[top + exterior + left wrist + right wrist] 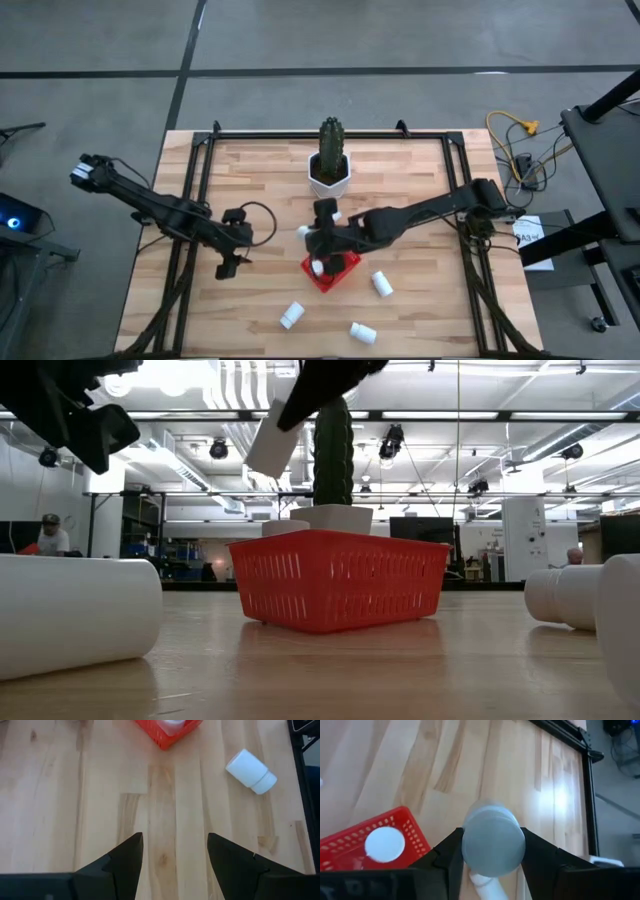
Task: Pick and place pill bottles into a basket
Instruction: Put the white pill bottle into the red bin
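Observation:
The red basket (331,272) stands near the table's middle with one white pill bottle (318,266) upright in it; both also show in the right wrist view, basket (350,851) and bottle (384,844). My right gripper (318,238) is shut on another white bottle (272,440), above the basket's far-left side (340,578). My left gripper (228,262) is open and empty, left of the basket; its wrist view shows the basket's corner (167,732). Three bottles lie on their sides on the table, nearer than the basket (291,316) (362,332) (381,284). My right gripper pinches the bottle's round side (466,845) between its two fingers (447,857). One flat end of the bottle (492,845) faces the wrist camera. The bottle is lifted clear and tilted, its lower end (262,465) above the basket's rim.
A cactus in a white hexagonal pot (329,170) stands just beyond the basket. A small white thing (337,214) lies by the right gripper near the pot. A black frame (200,140) runs along the table's far and side edges. Bare wood lies left of the basket.

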Robot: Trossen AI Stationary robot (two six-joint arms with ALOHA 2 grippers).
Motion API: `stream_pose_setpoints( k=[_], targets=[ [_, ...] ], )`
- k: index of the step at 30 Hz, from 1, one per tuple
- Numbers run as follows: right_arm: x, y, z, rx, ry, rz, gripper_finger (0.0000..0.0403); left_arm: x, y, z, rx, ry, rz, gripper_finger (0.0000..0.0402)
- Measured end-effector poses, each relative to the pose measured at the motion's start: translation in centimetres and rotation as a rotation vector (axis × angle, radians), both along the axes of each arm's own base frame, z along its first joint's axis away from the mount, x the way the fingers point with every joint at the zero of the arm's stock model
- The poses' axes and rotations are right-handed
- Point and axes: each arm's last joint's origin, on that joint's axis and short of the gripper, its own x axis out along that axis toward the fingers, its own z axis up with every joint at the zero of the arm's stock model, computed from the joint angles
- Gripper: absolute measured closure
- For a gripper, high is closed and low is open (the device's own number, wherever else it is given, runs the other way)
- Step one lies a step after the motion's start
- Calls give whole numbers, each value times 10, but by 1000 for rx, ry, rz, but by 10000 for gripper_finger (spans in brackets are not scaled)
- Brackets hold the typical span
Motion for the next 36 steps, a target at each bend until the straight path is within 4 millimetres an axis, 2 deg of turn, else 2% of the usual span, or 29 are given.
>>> stream_pose_setpoints(
  k=[7,13,21,30,36],
  targets=[
    [-11,0,29,143,76,-57,256,-5,2,-3,-4,-10,-1,198],
    [-15,3,37,286,115,-66,256,-9,4,-10,5,2,-7,198],
    [-19,3,29,342,176,-127,256,-10,5,-10,3,-5,-8,198],
    [-25,11,6,351,255,-147,256,-10,5,-10,3,-3,-8,198],
    [-25,12,0,373,263,-153,256,-10,4,-10,1,-9,-8,198]
  ],
)
